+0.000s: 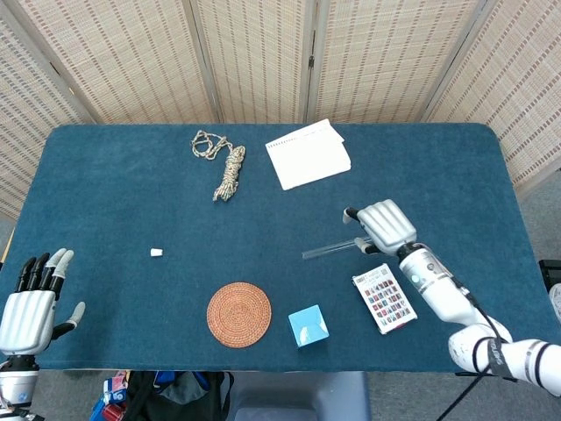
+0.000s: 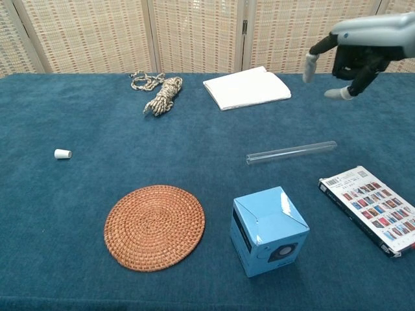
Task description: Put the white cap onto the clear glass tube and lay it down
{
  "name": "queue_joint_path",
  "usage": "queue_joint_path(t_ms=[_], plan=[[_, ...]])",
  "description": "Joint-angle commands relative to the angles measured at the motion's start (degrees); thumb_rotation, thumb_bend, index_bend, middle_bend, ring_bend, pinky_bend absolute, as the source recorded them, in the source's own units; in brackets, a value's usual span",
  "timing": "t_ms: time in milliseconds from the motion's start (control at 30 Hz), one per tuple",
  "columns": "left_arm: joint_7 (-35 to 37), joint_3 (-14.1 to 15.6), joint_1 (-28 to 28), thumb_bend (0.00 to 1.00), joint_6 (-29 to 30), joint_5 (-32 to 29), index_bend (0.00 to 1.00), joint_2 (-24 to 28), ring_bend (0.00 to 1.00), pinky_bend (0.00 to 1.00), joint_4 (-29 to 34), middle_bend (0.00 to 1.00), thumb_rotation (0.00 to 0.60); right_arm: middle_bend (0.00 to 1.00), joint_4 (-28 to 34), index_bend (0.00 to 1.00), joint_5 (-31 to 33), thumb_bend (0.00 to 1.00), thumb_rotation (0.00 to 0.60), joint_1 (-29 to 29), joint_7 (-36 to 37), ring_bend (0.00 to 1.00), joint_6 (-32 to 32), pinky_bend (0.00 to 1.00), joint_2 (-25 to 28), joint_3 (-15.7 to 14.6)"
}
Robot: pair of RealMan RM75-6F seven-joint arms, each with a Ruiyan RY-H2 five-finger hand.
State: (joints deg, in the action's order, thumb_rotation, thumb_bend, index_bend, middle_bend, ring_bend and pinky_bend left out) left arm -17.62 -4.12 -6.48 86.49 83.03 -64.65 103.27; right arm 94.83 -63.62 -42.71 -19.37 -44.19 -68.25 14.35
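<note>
One blue table (image 1: 105, 193) carried seven loose things, one of each. Largest was a white notepad (image 1: 308, 154) at the far side, then a round woven coaster (image 1: 238, 314) near the front edge, a coiled rope (image 1: 226, 172) left of the notepad, a printed card packet (image 1: 385, 298) at front right, and a light blue box (image 1: 308, 325) just right of the coaster. The clear glass tube (image 2: 291, 152) lay flat right of centre, long, thin and see-through, apart from everything else. The white cap (image 2: 62, 154), tiny and short, lay on its side well away at the left. Two hands showed: the right hand (image 1: 383, 226) hung above the tube's right end, fingers apart and grasping nothing; the left hand (image 1: 31, 307) sat at the front left corner, fingers spread and likewise holding nothing.
</note>
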Motion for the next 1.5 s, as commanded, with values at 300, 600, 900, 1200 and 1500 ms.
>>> queue_joint_path(t_ms=[300, 600, 900, 1200, 1500], plan=[[0.6, 0.1, 0.3, 0.3, 0.2, 0.0, 0.0, 0.0, 0.0, 0.0, -0.2, 0.0, 0.6, 0.93, -11.6, 0.38, 5.4, 0.27, 0.6, -7.2, -3.8, 1.0, 5.1, 1.0, -11.5, -3.4], [0.8, 0.1, 0.2, 0.3, -0.1, -0.1, 0.0, -0.4, 0.0, 0.0, -0.8, 0.0, 0.6, 0.98, -17.2, 0.42, 5.8, 0.25, 0.6, -8.4, -3.4, 1.0, 5.0, 1.0, -15.9, -5.6], [1.1, 0.3, 0.3, 0.3, -0.2, -0.3, 0.0, -0.7, 0.0, 0.0, -1.4, 0.0, 0.6, 0.98, -21.1, 0.43, 6.5, 0.25, 0.6, -9.0, -3.0, 1.0, 5.9, 1.0, -18.1, -7.2], [1.2, 0.3, 0.4, 0.3, -0.4, -0.6, 0.0, -0.9, 0.0, 0.0, -1.7, 0.0, 0.6, 0.98, -23.9, 0.43, 7.8, 0.26, 0.6, -10.0, -3.6, 1.0, 6.9, 1.0, -20.0, -8.1], [1.6, 0.3, 0.4, 0.3, -0.6, -0.8, 0.0, -1.2, 0.0, 0.0, -2.3, 0.0, 0.6, 0.98, -26.0, 0.45, 9.4, 0.27, 0.6, -10.7, -4.1, 1.0, 7.5, 1.0, -21.2, -8.5]])
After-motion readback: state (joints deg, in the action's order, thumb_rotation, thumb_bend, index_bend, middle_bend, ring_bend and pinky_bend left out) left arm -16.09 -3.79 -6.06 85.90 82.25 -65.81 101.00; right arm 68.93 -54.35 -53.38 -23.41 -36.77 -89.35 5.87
